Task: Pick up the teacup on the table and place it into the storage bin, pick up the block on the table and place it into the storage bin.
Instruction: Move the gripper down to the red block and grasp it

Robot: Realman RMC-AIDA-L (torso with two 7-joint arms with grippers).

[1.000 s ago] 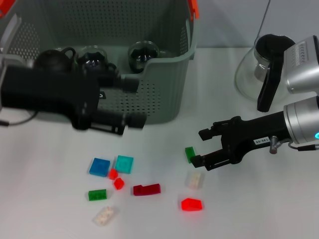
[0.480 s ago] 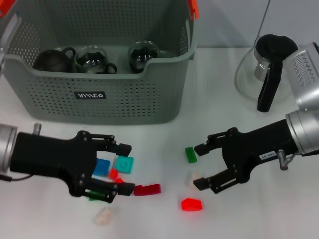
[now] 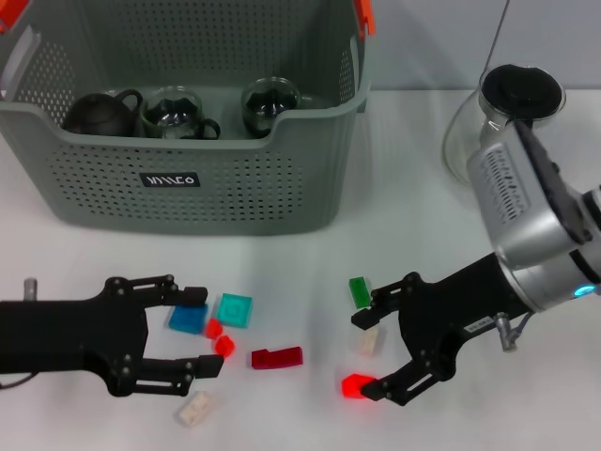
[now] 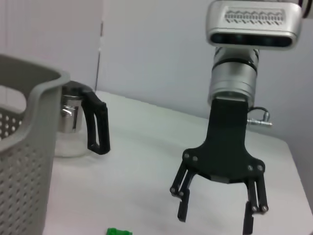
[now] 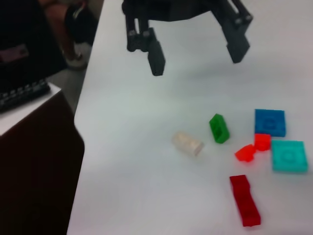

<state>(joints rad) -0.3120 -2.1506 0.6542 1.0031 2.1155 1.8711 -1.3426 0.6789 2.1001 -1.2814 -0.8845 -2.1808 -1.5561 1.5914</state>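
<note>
A: What sits at the far left of the head view?

B: The left gripper, low in the lower left, fingers spread wide and holding nothing. It hangs well above the table beside a cluster of blocks.

A: Which blocks?

B: A blue block partly behind the upper finger, a teal block just beside it, two small red blocks touching each other, and a pale clear block under the lower finger. A dark red block lies a little to the right.

A: And above them?

B: The storage bin fills the upper left and centre. Inside it stand a black teapot and two teacups, in a row along its front wall. No teacup is out on the table.

A: Moving right?

B: Right of centre, a green block lies near the upper finger of the right gripper. That gripper is also wide apart and empty. A whitish block lies between its fingers, and a bright red block is partly hidden by the lower fingertip; I cannot tell whether the two touch.

A: Upper right?

B: A glass pot with a black lid, partly hidden by the right arm.
</note>
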